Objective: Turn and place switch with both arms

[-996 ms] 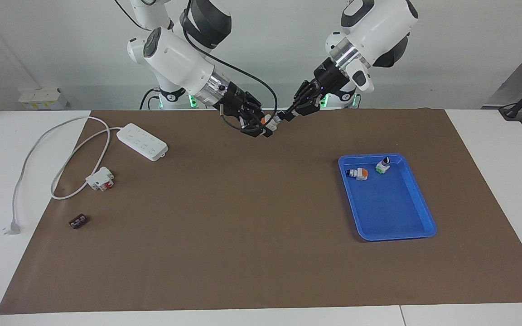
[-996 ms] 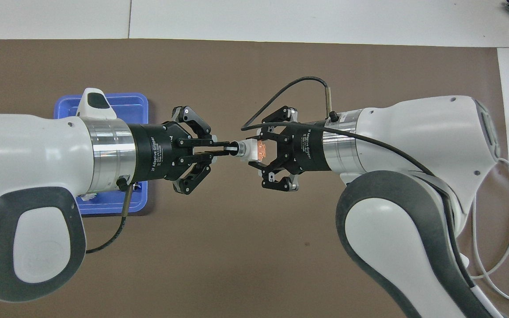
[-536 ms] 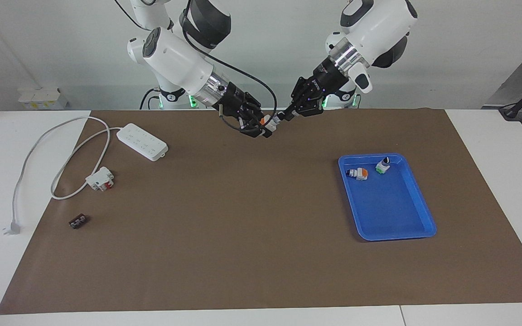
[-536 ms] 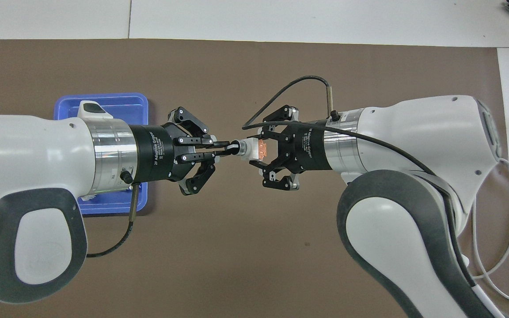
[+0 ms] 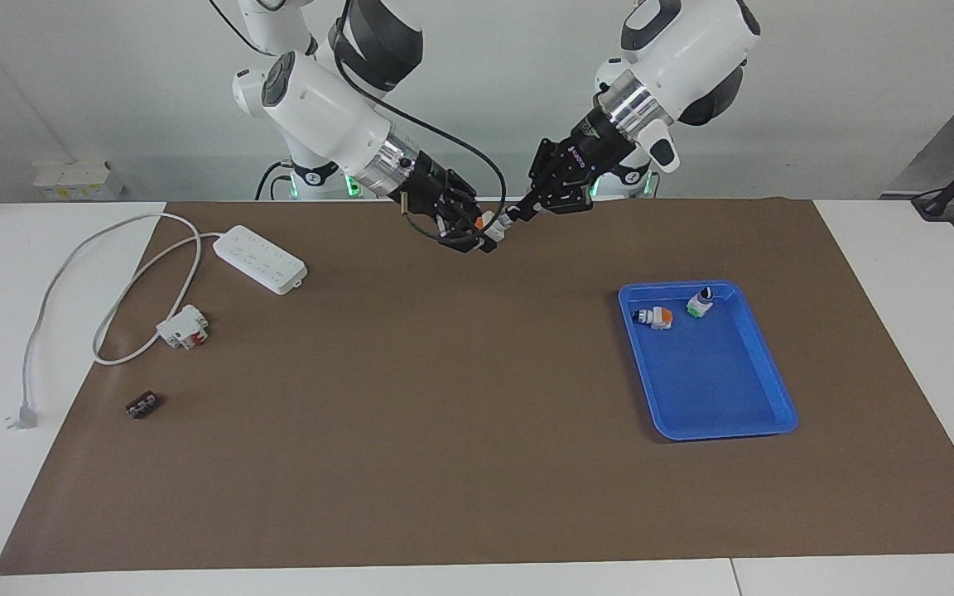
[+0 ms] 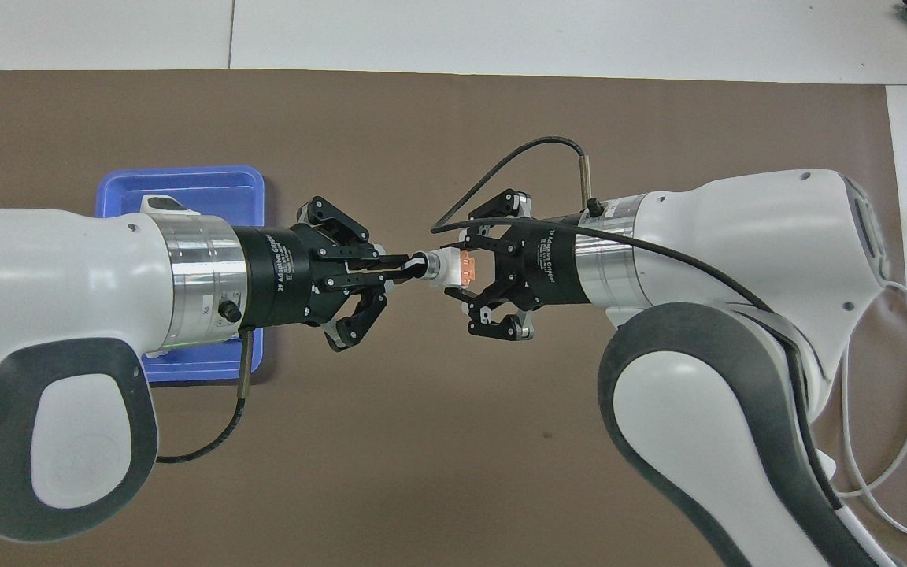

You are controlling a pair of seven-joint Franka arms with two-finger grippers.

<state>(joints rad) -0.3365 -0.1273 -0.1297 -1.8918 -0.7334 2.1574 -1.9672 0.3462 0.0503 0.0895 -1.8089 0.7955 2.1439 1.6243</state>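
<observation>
White counter [image 5: 899, 248] under a brown mat [image 5: 444, 430], by a pale wall. Up in the air over the mat's robot end: the switch [image 6: 447, 268], lying flat between two claws. Right claw [image 6: 475, 270] shut on the switch's orange and white end. Left claw [image 6: 405, 268] pinched shut on the little black knob at the switch's tip.

Farther out, toward the left arm's end: a blue tray [image 5: 763, 364] with two more small switches inside, one with an orange end [image 5: 655, 317], one with a green base [image 5: 699, 303].

Toward the right arm's end: a white power strip [image 5: 260, 258] with a long cord [image 5: 71, 273], then a white-and-red block [image 5: 183, 326], then a small dark part [image 5: 143, 406], farthest from the robots.
</observation>
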